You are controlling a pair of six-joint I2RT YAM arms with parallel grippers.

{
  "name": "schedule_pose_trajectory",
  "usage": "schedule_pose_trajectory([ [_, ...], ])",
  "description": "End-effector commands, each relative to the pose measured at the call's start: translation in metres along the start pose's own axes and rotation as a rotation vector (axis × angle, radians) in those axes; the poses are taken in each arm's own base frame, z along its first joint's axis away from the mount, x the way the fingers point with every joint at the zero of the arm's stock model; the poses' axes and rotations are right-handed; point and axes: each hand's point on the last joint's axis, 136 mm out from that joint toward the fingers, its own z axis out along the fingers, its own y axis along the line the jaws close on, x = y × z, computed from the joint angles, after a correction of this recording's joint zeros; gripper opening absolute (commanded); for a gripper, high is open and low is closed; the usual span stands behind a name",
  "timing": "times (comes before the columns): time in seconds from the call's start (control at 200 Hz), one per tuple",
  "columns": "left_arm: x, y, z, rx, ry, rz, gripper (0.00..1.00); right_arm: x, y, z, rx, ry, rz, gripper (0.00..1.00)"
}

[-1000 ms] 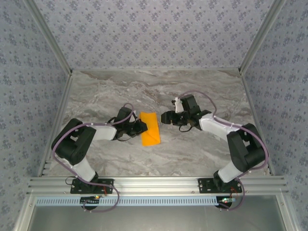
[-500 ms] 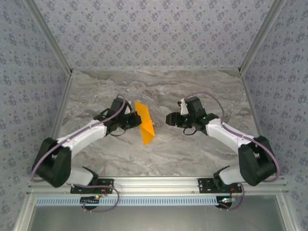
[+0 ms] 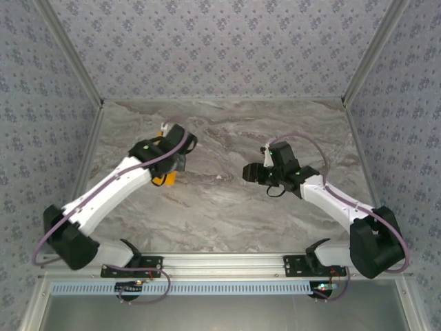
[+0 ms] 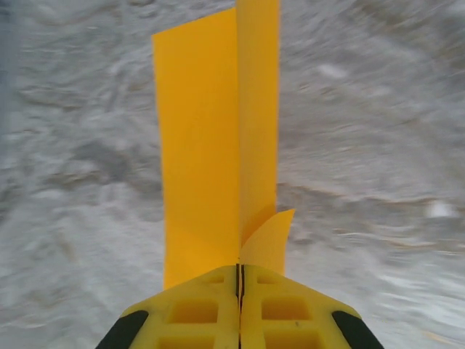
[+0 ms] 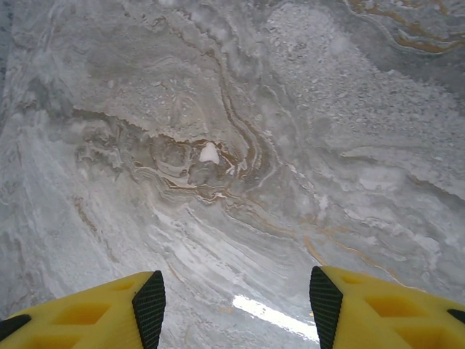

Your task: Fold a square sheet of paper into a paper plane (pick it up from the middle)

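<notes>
The square sheet of paper (image 4: 200, 145) is bright orange and folded lengthwise into a narrow strip of layers with a small flap near the fingers. Its far end runs out of the left wrist view, so I cannot tell whether it has the paper plane's point. My left gripper (image 4: 240, 267) is shut on its near end, jaws pressed together. From above, my left gripper (image 3: 169, 172) points down at the back left, and parts of the paper (image 3: 164, 181) show behind and in front of it. My right gripper (image 3: 248, 172) (image 5: 232, 305) hangs open over bare marble, apart from the paper.
The marble tabletop (image 3: 227, 214) is walled by patterned panels on three sides. An aluminium rail (image 3: 227, 262) with both arm bases runs along the near edge. A small white speck (image 5: 209, 153) lies on the marble ahead of the right gripper.
The left arm has stretched out and swung left and back, carrying the paper from the table's middle to under its wrist. The right gripper has shifted slightly right.
</notes>
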Motion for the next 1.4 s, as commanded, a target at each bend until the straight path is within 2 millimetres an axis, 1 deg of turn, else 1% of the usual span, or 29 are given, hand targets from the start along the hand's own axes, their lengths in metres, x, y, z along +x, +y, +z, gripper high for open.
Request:
schedule_pose_trajectory([
  [0.0,0.006,0.019,0.015,-0.291,0.008,0.167,0.07,0.004,-0.01,-0.007,0.055,-0.006,0.018,0.6],
  [0.13,0.018,-0.016,0.046,-0.356,0.043,0.269,0.07,0.005,-0.015,-0.009,0.08,-0.007,0.026,0.6],
  [0.22,0.028,-0.047,0.064,-0.345,0.064,0.318,0.06,0.005,-0.019,-0.01,0.095,-0.008,0.033,0.6],
  [0.275,0.038,-0.064,0.075,-0.331,0.085,0.348,0.06,0.005,-0.022,-0.01,0.108,-0.009,0.038,0.6],
  [0.33,0.046,-0.081,0.082,-0.309,0.101,0.366,0.06,0.006,-0.026,-0.011,0.124,-0.009,0.044,0.61],
  [0.415,0.057,-0.105,0.088,-0.264,0.114,0.382,0.06,0.006,-0.032,-0.012,0.142,-0.008,0.057,0.61],
  [0.55,0.072,-0.132,0.093,-0.197,0.136,0.368,0.09,0.009,-0.039,-0.011,0.158,-0.005,0.078,0.61],
  [0.729,0.089,-0.161,0.098,-0.096,0.178,0.356,0.15,0.012,-0.055,-0.012,0.202,-0.01,0.122,0.61],
  [0.774,0.092,-0.166,0.098,-0.063,0.189,0.343,0.18,0.013,-0.059,-0.013,0.21,-0.015,0.154,0.61],
  [0.864,0.092,-0.177,0.095,0.007,0.194,0.314,0.23,0.013,-0.067,-0.015,0.225,-0.024,0.183,0.61],
  [0.944,0.093,-0.186,0.091,0.08,0.207,0.292,0.27,0.013,-0.07,-0.015,0.229,-0.026,0.197,0.61],
  [1.069,0.091,-0.197,0.087,0.208,0.238,0.221,0.34,0.013,-0.07,-0.015,0.219,-0.026,0.201,0.61],
  [1.104,0.092,-0.199,0.086,0.25,0.254,0.199,0.36,0.014,-0.07,-0.014,0.22,-0.023,0.203,0.62],
  [1.129,0.096,-0.199,0.084,0.279,0.279,0.192,0.38,0.014,-0.07,-0.014,0.216,-0.023,0.203,0.62],
  [1.149,0.092,-0.204,0.084,0.318,0.269,0.166,0.39,0.013,-0.069,-0.014,0.215,-0.023,0.202,0.62],
  [1.244,0.092,-0.209,0.082,0.438,0.304,0.106,0.45,0.014,-0.068,-0.012,0.207,-0.016,0.205,0.61],
  [1.394,0.091,-0.22,0.074,0.617,0.347,0.028,0.51,0.014,-0.068,-0.007,0.197,-0.007,0.21,0.62],
])
